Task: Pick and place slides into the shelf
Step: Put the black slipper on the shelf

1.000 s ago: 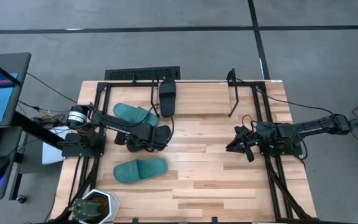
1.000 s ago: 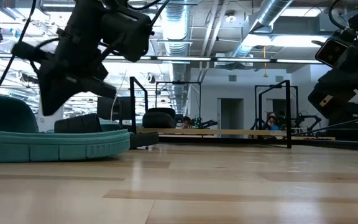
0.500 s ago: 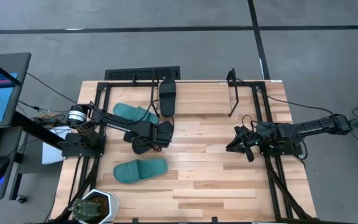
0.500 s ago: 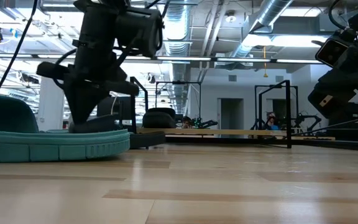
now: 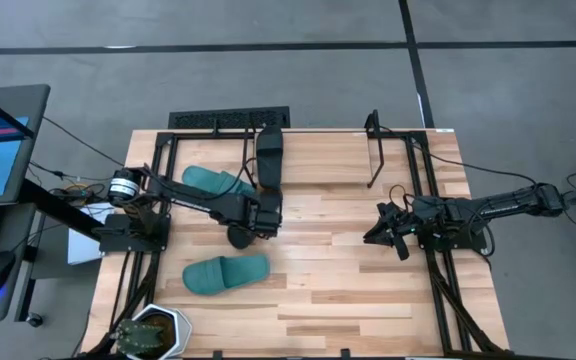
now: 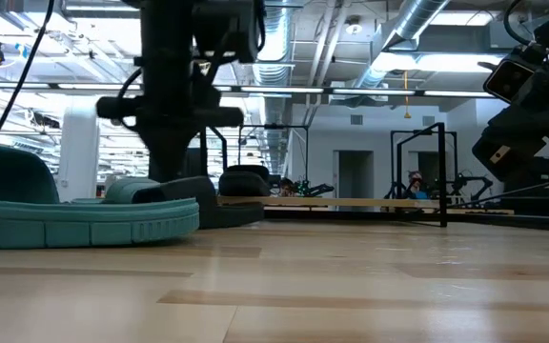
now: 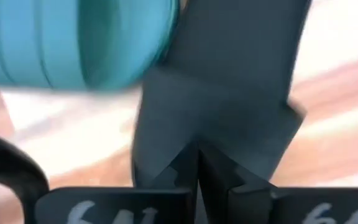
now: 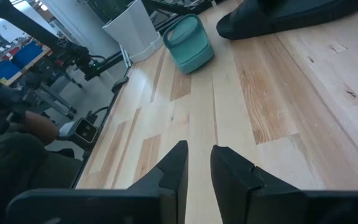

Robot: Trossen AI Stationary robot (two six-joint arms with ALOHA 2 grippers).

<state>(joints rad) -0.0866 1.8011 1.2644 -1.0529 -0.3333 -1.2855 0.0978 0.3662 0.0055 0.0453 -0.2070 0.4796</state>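
Note:
My left gripper [image 5: 257,221] stands left of the table's middle, pointing steeply down, shut on a black slide [image 5: 238,237]. In the low view that slide [image 6: 219,204] shows behind a teal slide [image 6: 74,221]. This teal slide [image 5: 226,273] lies sole-down near the front left. Another teal slide [image 5: 213,183] lies flat farther back. A second black slide [image 5: 269,155] lies on the wooden board of the shelf [image 5: 373,150] at the far edge. My right gripper [image 5: 388,232] waits at the right, its fingers a little apart with nothing between them [image 8: 197,165]. My left gripper pinches a dark part of the black slide [image 7: 199,138] between its two fingers, coming from above and pointing steeply down. The gripper hides which part of the slide this is. The slide hangs below the fingers. Whether its low end [image 6: 241,215] touches the table, I cannot tell.
A black slotted grille [image 5: 228,120] lies beyond the table's far edge. A potted plant [image 5: 153,330] stands at the near left corner. A monitor and cables sit off the left side. Bare wood spans the middle and near right of the table [image 5: 348,290].
My left gripper has carried the black slide a little toward the table's right edge. It has tipped from a slant to nearly upright and rolled. The slide has turned about with it.

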